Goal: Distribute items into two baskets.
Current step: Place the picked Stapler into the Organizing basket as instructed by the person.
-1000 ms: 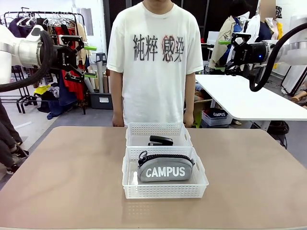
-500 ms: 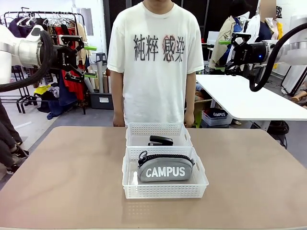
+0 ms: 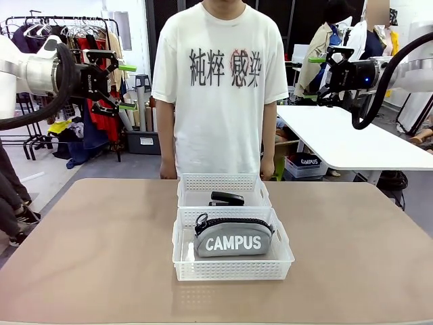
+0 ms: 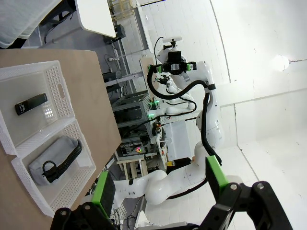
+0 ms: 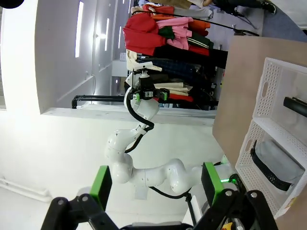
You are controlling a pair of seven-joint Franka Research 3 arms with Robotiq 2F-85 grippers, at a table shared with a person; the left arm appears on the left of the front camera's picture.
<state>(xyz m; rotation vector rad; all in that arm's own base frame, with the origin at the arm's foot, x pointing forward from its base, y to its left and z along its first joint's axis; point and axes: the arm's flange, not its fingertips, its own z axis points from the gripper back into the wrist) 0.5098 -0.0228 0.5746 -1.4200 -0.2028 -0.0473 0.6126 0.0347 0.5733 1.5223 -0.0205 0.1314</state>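
Observation:
Two white lattice baskets stand end to end at the table's middle. The near basket [image 3: 183, 257] holds the grey CAMPUS pouch [image 3: 233, 238]. In the far basket [image 3: 220, 181] lies the black stapler [image 3: 226, 198]. My left gripper [image 3: 126, 87] hangs open, high at the left, far from the baskets. My right gripper [image 3: 315, 78] is open too, high at the right. The left wrist view shows its own open gripper [image 4: 160, 187], with the stapler [image 4: 30, 103] and pouch [image 4: 55, 160] in their baskets. In the right wrist view its gripper [image 5: 156, 184] is open far from the pouch [image 5: 276, 165].
A person in a white T-shirt [image 3: 220, 81] stands at the far side of the brown table [image 3: 95, 257], hands down by the sides. A white table [image 3: 352, 139] stands behind at the right. A clothes rack [image 3: 61, 40] is at the back left.

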